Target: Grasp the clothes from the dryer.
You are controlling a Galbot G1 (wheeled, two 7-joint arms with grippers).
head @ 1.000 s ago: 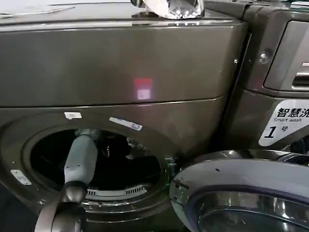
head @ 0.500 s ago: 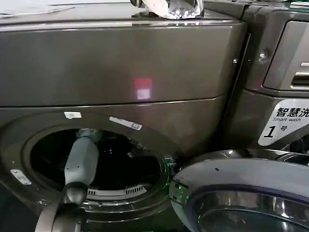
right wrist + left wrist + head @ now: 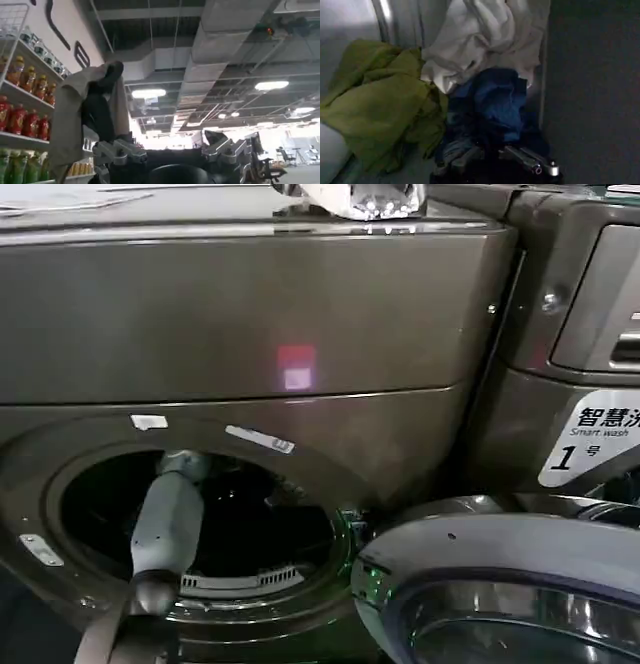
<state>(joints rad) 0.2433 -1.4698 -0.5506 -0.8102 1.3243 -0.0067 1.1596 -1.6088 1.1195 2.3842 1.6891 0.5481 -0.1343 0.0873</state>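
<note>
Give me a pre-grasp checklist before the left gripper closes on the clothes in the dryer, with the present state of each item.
1. Dryer door swung open, porthole free: ok.
2. Left arm reaches in through the porthole: ok.
3. Clothes in sight of the left wrist camera, with the yellow-green, white and navy pieces heaped together: ok.
4. Left gripper open, fingers spread at the navy piece: ok.
5. Fingers already touching cloth: cannot tell, it is dark there.
6. Right gripper out of the way, raised toward the ceiling with a beige cloth hanging beside one finger: ok.
</note>
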